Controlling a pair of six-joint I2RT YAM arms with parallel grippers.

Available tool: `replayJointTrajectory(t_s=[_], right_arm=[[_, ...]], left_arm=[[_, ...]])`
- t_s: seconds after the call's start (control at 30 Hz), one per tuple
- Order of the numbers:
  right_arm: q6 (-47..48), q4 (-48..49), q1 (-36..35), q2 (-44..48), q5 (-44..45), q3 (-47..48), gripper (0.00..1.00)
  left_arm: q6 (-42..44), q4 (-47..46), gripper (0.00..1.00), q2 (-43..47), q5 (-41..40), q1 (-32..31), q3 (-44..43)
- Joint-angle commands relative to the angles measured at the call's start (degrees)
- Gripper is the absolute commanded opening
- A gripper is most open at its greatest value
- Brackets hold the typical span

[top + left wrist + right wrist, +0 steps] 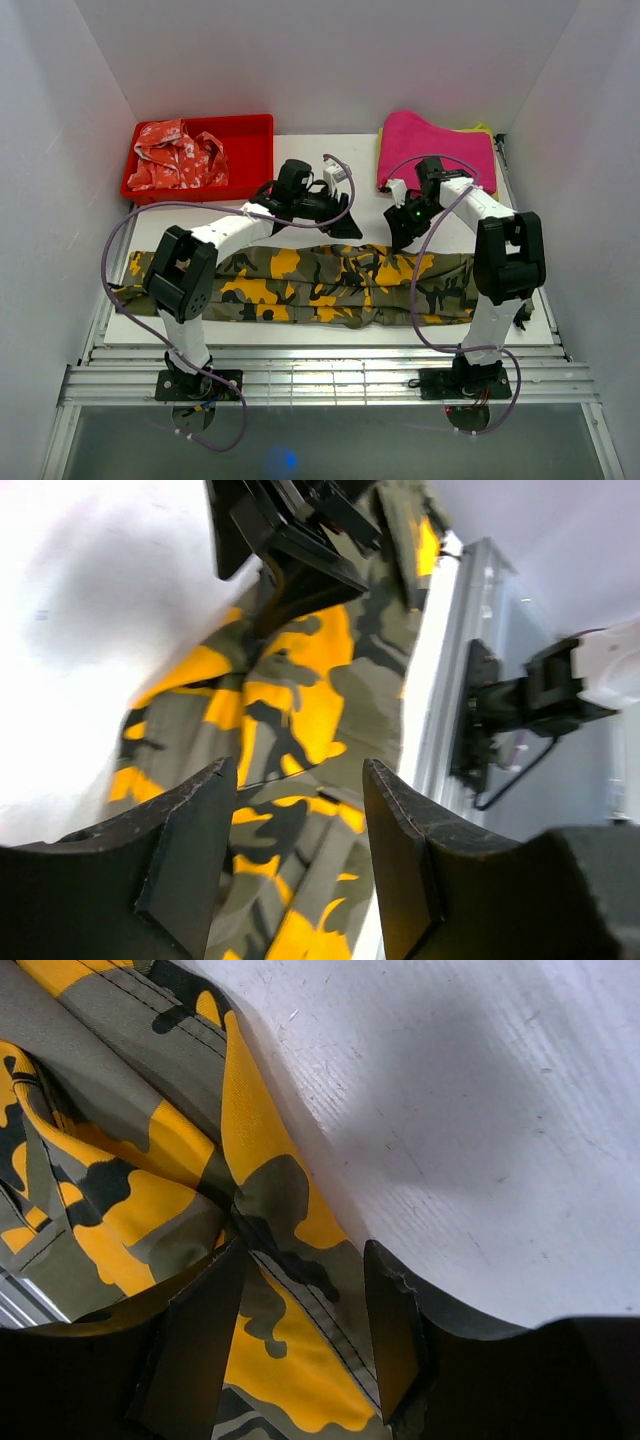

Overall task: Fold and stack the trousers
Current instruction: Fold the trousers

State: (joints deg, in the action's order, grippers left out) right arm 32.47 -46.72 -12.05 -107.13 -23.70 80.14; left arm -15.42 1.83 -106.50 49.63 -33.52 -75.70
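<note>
Your trousers lie folded in a long strip across the near side of the table. Your left gripper and right gripper hang over their far edge, both with jaws apart, gripping nothing.

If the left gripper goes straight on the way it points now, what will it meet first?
Probably the trousers: the left gripper, open, points at them with nothing in between. How near they are is unclear.
</note>
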Motion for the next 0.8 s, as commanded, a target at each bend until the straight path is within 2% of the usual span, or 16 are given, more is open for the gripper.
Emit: replayJointTrajectory(t_s=[0.0,0.1,0.17,0.27,0.3,0.43,0.57,0.7,0.77], right_arm=[[-2.3,-1.3,-1.8,-0.2,-0.6,0.7,0.57],[-2.5,-0.7,-3.8,-0.8,0.5,-0.5,0.57],[-2.9,-0.1,-4.4,-1.2,1.1,-0.9,0.53],[-3.9,1.2,-4.6,-2.3,2.8,-0.4,0.37],[-4.0,1.2,-4.6,-2.6,3.5,-0.1,0.26],[-4.1,1.2,-4.6,-3.5,4.4,1.3,0.08],[-3.5,0.9,-4.6,-4.1,4.7,2.7,0.08],[-3.2,-0.5,-4.6,-4.2,5.1,4.0,0.10],[-3.6,-1.8,-4.5,-3.6,4.5,5.5,0.36]], left_arm=[[9.3,7.4,0.64,4.9,-5.4,0.2,1.3],[15.0,13.4,0.65,5.9,-6.7,-1.5,1.3],[22.1,16.4,0.63,6.5,-7.7,-3.3,1.5],[29.5,20.1,0.61,8.0,-13.0,-9.1,2.8],[31.0,20.8,0.60,8.2,-14.2,-12.2,3.3],[34.3,21.6,0.57,7.1,-22.1,-17.8,3.8],[35.3,21.3,0.56,4.9,-27.0,-21.2,2.8],[36.0,20.0,0.56,4.4,-28.4,-22.6,2.6],[36.0,20.0,0.56,4.5,-28.6,-22.6,2.7]])
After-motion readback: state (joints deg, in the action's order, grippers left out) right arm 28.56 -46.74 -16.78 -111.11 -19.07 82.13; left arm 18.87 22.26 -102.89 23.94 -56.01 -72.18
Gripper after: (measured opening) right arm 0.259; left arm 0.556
